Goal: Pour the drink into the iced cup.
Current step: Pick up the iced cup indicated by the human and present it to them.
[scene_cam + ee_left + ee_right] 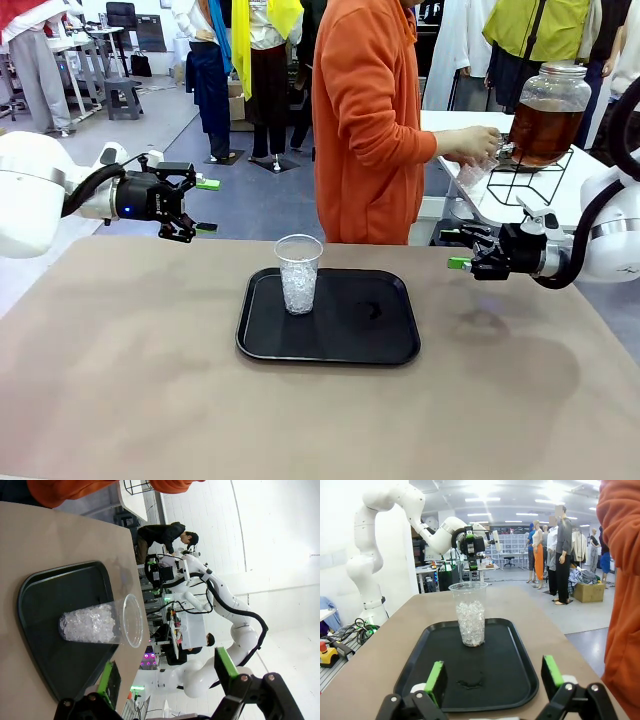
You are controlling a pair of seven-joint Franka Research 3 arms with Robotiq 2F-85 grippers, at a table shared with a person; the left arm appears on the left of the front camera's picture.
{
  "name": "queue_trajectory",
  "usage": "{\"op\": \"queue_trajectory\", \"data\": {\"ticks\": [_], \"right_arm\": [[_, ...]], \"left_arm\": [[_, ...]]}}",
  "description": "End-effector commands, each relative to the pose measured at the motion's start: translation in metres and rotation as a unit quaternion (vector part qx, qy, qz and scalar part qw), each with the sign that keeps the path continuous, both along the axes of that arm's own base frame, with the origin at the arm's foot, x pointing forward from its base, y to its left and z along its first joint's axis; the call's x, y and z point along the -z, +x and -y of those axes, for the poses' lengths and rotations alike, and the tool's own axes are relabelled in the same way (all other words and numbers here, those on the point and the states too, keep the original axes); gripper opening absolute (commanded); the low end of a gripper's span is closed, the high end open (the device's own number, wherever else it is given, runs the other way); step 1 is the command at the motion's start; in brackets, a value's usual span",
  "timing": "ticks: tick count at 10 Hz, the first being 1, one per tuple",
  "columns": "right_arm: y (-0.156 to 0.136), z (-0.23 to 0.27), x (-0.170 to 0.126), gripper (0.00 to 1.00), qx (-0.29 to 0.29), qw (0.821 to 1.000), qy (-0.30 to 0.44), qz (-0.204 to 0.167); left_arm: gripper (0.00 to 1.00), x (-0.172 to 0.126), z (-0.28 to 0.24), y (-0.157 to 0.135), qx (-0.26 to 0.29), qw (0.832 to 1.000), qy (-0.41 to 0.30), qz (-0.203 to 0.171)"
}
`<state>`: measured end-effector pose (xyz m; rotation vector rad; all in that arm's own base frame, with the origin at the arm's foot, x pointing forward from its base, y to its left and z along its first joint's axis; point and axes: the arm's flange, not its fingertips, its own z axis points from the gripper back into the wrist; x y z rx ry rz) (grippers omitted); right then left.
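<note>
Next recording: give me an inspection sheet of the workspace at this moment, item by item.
Surface: tan cloth-covered table carrying a black rectangular plastic tray.
Job's things: clear plastic cup of ice upright on the tray; amber drink in a large glass dispenser jar on the white table behind, a person's hand at its tap.
Clutter: small dark smear on the tray.
Grippers: left gripper and right gripper open, empty, either side of the tray.
Cables: black hose along the left wrist.
Surroundings: person in orange top at the far side.
</note>
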<state>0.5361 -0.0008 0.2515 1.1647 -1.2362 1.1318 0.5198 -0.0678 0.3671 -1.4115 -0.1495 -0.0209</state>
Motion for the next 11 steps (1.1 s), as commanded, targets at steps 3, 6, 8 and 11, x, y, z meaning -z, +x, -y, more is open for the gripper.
{"op": "queue_trajectory", "data": {"ticks": [3, 6, 8, 11], "right_arm": [[0.0009, -0.0016, -0.0023, 1.0, 0.001, 1.0, 0.002, 0.002], [0.0009, -0.0016, -0.0023, 1.0, 0.001, 1.0, 0.002, 0.002], [0.0009, -0.0016, -0.0023, 1.0, 0.001, 1.0, 0.002, 0.002], [0.0009, -0.0016, -0.0023, 1.0, 0.001, 1.0, 0.002, 0.002]], "left_arm": [[1.0, -0.0016, -0.0005, -0.0015, 0.0, 1.0, 0.0, 0.002], [1.0, -0.0016, -0.0005, -0.0015, 0.0, 1.0, 0.0, 0.002], [1.0, -0.0016, -0.0005, -0.0015, 0.0, 1.0, 0.0, 0.002], [1.0, -0.0016, -0.0005, -0.0015, 0.0, 1.0, 0.0, 0.002]]}}
